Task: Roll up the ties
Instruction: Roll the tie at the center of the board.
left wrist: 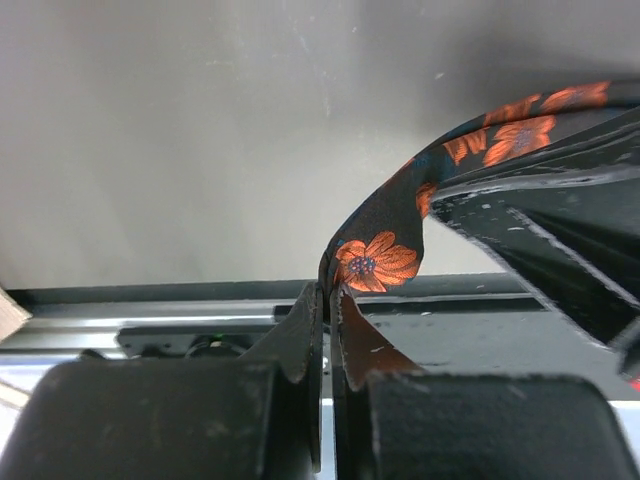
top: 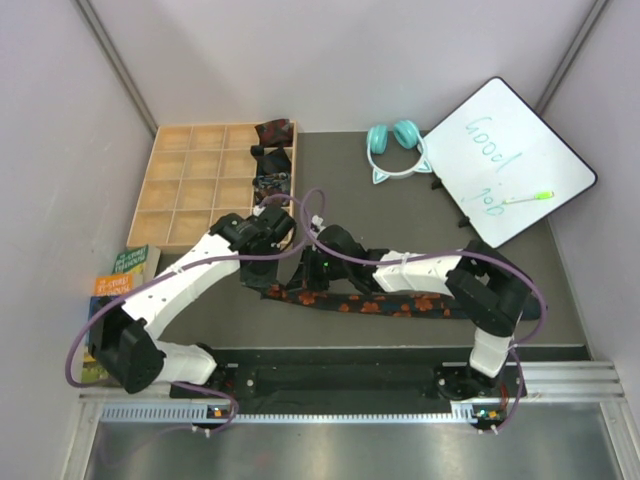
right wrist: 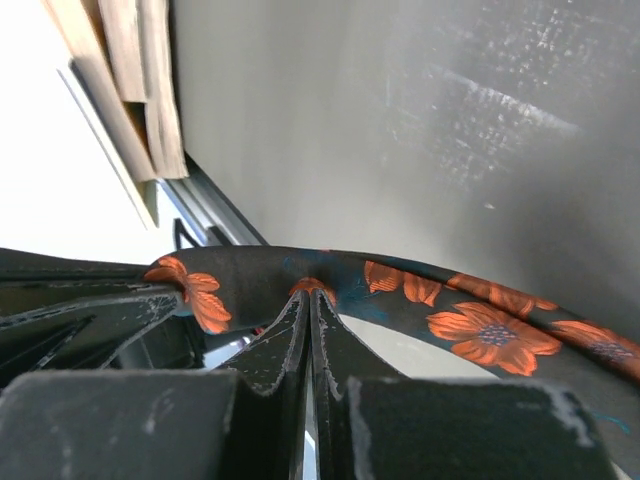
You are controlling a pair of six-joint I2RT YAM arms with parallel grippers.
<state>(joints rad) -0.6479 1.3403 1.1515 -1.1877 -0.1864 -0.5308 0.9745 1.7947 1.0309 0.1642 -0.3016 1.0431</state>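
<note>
A black tie with orange-red flowers (top: pixel 370 303) lies as a long strip across the dark mat, its left end lifted. My left gripper (top: pixel 272 268) is shut on that end; in the left wrist view the tie (left wrist: pixel 375 262) sticks out of the closed fingertips (left wrist: pixel 331 292). My right gripper (top: pixel 312 268) is shut on the same tie just to the right; in the right wrist view the strip (right wrist: pixel 440 300) arches over its fingertips (right wrist: pixel 310 297). Rolled ties, one dark red (top: pixel 275 131) and darker ones (top: pixel 273 160), sit in the wooden tray's right column.
A wooden compartment tray (top: pixel 195 185) stands at the back left. Teal cat-ear headphones (top: pixel 395 145) and a whiteboard (top: pixel 510 160) with a marker lie at the back right. Books (top: pixel 120 275) lie at the left edge. The metal rail (top: pixel 350 375) runs along the front.
</note>
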